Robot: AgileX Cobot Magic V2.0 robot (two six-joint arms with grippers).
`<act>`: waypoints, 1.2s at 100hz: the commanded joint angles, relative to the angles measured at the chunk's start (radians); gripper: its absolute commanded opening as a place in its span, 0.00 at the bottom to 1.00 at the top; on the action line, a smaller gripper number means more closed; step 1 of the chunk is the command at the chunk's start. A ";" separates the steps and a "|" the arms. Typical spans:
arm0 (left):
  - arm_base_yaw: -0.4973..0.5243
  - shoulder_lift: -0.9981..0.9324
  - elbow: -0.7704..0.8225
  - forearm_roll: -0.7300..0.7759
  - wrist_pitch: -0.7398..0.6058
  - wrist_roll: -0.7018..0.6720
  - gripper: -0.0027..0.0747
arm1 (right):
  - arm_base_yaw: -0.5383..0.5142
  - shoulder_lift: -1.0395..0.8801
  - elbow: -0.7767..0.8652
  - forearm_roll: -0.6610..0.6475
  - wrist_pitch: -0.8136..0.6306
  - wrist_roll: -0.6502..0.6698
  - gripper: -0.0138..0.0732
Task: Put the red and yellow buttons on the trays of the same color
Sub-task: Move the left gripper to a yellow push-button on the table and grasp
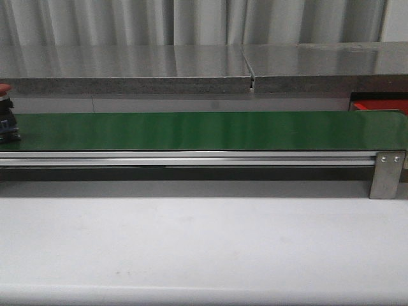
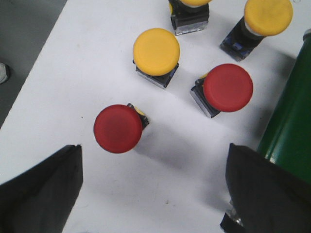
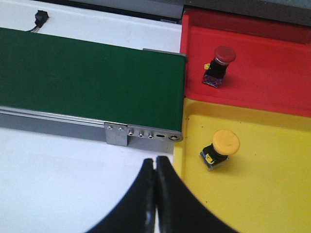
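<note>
1. L wrist view: I see two red buttons (image 2: 118, 128) (image 2: 227, 88) and three yellow buttons (image 2: 156, 51) (image 2: 268, 16) (image 2: 190, 9) on the white table (image 2: 73, 73), beside the green belt (image 2: 289, 126). All stand cap-up, long axis toward the cam, dark bodies under mushroom caps.
2. L claw (image 2: 153, 187) spread wide, holding nothing, over the nearest red one.
3. R wrist view: red button (image 3: 218, 65) in the red tray (image 3: 272, 63), yellow one (image 3: 219, 149) in the yellow tray (image 3: 272, 184); both tilted, caps up.
4. R claw (image 3: 155, 167) fingers pressed together, nothing between.
5. Front view: one red button (image 1: 6, 118) at the belt's L edge, partly cut off.
</note>
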 commanded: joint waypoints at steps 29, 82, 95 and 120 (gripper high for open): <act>0.002 0.114 -0.292 -0.002 0.091 0.000 0.79 | 0.001 -0.004 -0.025 0.007 -0.067 -0.011 0.02; 0.000 0.254 -0.387 -0.032 0.037 0.000 0.79 | 0.001 -0.004 -0.025 0.007 -0.067 -0.011 0.02; 0.000 0.264 -0.390 -0.032 0.020 0.000 0.79 | 0.001 -0.004 -0.025 0.007 -0.067 -0.011 0.02; 0.000 0.264 -0.392 -0.028 -0.013 0.005 0.79 | 0.001 -0.004 -0.025 0.007 -0.067 -0.011 0.02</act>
